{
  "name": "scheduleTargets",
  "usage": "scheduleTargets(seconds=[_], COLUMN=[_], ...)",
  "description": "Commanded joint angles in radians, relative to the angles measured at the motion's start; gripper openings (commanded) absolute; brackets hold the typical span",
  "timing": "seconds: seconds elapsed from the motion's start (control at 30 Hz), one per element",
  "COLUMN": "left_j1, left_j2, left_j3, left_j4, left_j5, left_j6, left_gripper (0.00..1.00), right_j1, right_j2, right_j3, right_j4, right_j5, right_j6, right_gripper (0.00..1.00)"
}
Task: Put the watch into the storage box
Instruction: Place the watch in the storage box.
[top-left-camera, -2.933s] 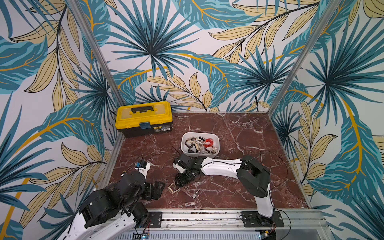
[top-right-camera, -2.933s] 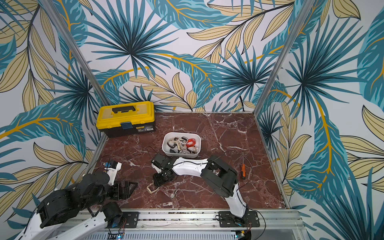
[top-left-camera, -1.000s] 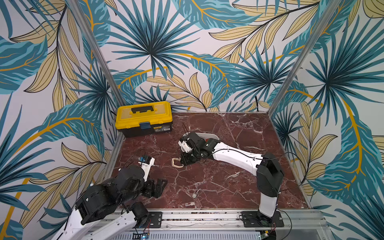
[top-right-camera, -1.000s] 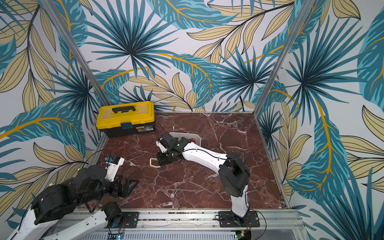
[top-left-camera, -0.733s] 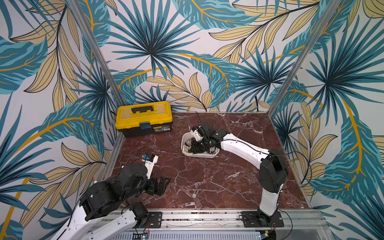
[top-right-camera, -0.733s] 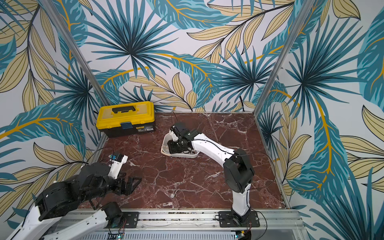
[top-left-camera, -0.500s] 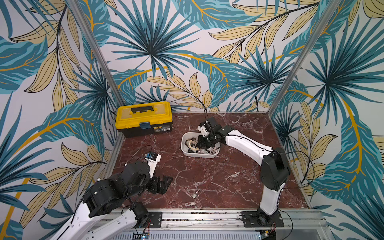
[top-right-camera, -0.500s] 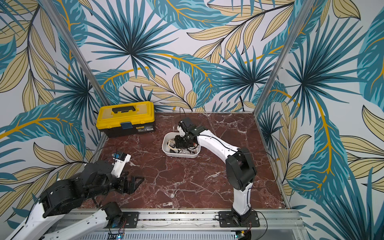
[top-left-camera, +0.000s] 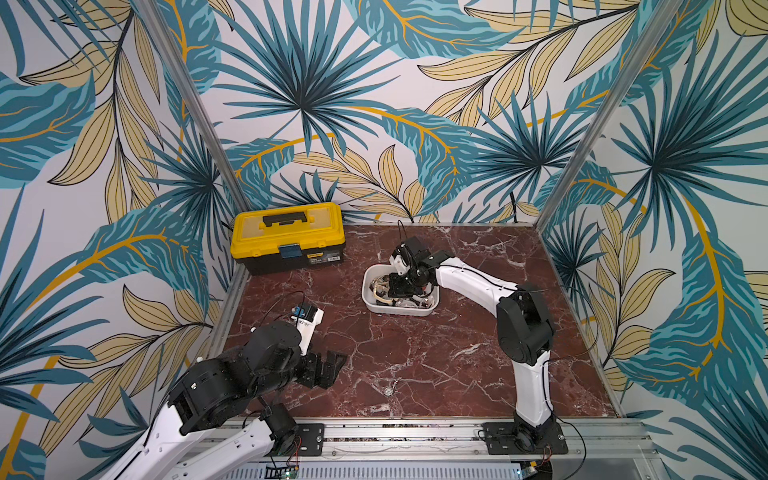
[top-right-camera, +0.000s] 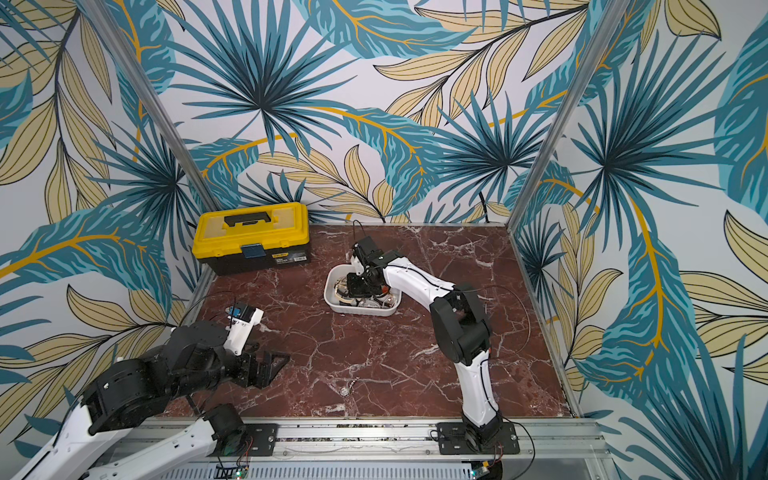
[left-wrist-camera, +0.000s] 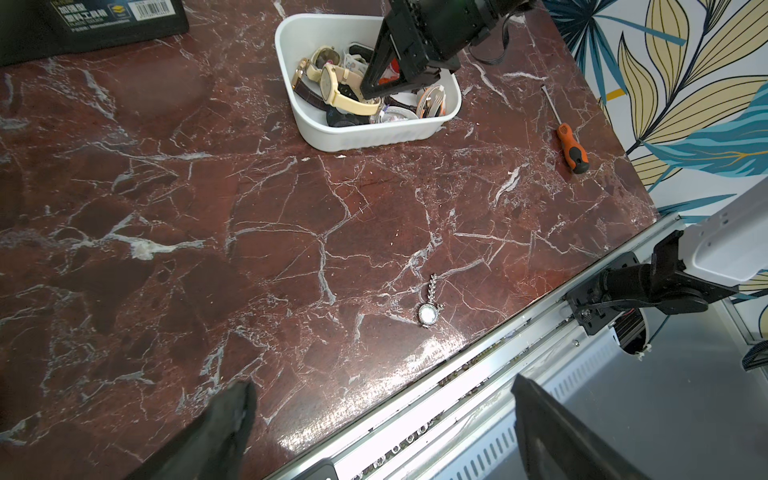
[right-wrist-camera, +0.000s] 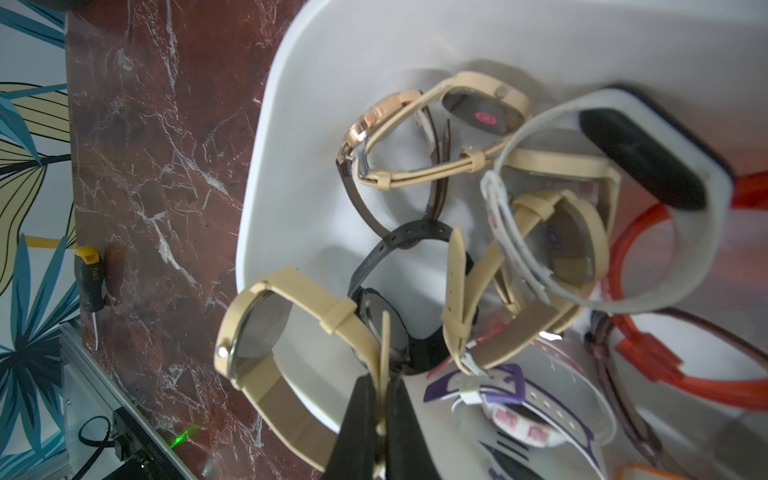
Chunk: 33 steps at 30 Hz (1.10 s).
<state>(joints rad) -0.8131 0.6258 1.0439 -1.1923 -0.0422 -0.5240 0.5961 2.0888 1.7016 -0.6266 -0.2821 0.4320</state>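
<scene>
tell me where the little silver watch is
In both top views the little silver watch lies loose on the table, near the middle of its front edge, well clear of the white box.

Your right arm (top-left-camera: 469, 282) rises from its base at the near rail, bends at the elbow and stretches its white forearm away and toward your left, with the wrist tipped down. The right end effector (right-wrist-camera: 382, 384) points downward, jaws pinched together on the strap of a beige watch (right-wrist-camera: 249, 332). Your left arm (top-left-camera: 232, 382) sits folded low near its base. The left end effector (top-left-camera: 330, 370) reaches forward with its jaws spread wide and empty.
</scene>
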Motion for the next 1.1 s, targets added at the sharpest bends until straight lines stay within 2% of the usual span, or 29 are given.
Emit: scheduleTargets(seconds=[0.0, 0.67, 0.73, 0.9, 1.07], left_j1=[-0.003, -0.003, -0.003, -0.003, -0.003], left_j2=[-0.010, 0.000, 0.001, 0.002, 0.002], left_j3=[-0.031, -0.045, -0.047, -0.048, -0.048], left_j4=[0.016, 0.023, 0.024, 0.025, 0.025], left_j5=[-0.008, -0.008, -0.008, -0.009, -0.010], left_j6=[0.005, 0.015, 0.015, 0.013, 0.013], left_gripper=[1.00, 1.00, 1.00, 1.00, 1.00], right_j1=[-0.002, 0.010, 0.014, 0.015, 0.015], right_j2=[0.039, 0.128, 0.131, 0.126, 0.104], right_j3=[0.036, 0.100, 0.105, 0.104, 0.088], right_j4=[-0.008, 0.019, 0.016, 0.007, 0.010], right_j5=[-0.009, -0.002, -0.001, 0.012, 0.022], right_j6=[-0.013, 0.019, 0.017, 0.013, 0.013], right_gripper=[0.00, 0.01, 0.05, 0.23, 0.30])
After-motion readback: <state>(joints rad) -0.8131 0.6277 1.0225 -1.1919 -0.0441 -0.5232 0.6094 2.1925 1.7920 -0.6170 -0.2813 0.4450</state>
